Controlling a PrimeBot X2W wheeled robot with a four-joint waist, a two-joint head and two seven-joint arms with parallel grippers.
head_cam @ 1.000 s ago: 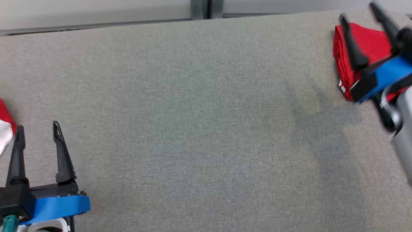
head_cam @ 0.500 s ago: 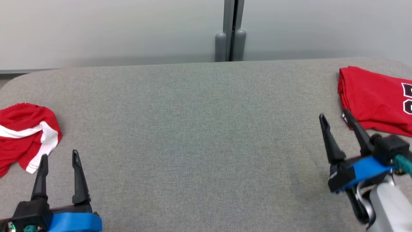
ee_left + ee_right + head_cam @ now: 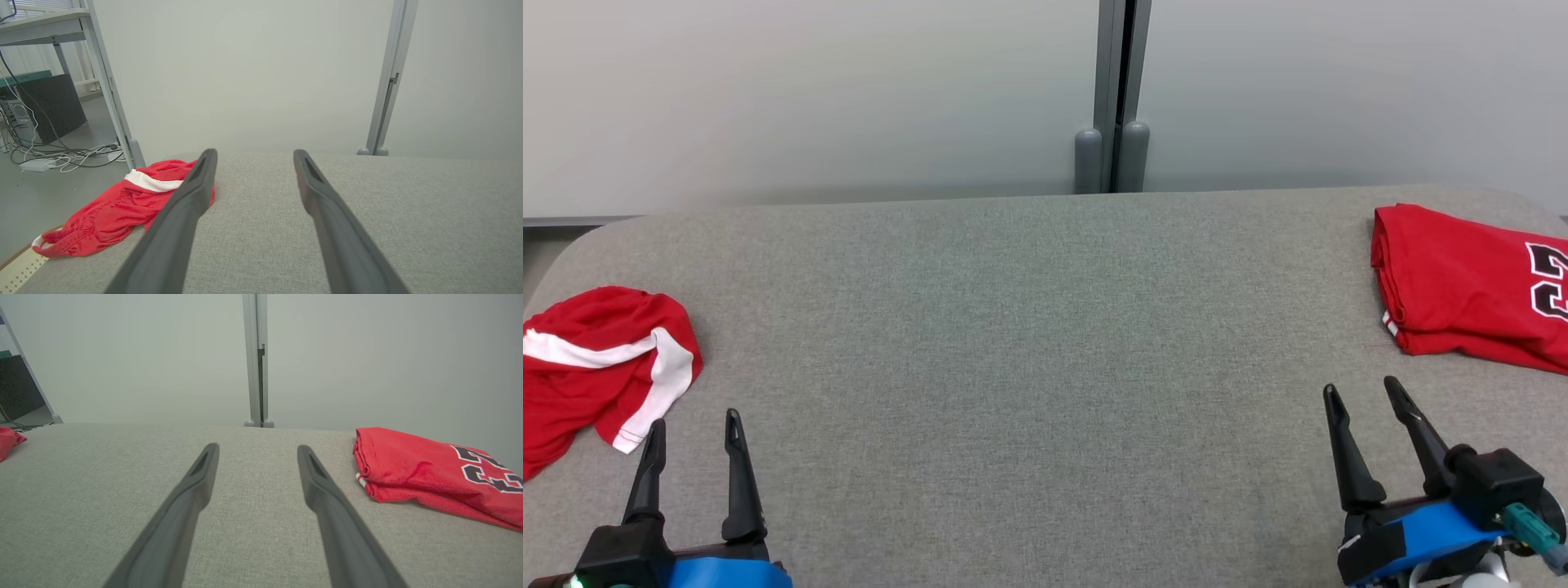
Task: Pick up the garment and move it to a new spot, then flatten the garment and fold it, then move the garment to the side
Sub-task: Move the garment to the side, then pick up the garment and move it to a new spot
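Folded red jersey (image 3: 1462, 294) lies at right end of bench (image 3: 1029, 343); crumpled red garment (image 3: 588, 359) at its left end. Left gripper (image 3: 695, 420), right gripper (image 3: 1361, 386): jaws parted, empty, over bench front.

Jaws of the left gripper (image 3: 253, 155) stand apart over the table (image 3: 408, 212), crumpled garment (image 3: 118, 212) leftward.
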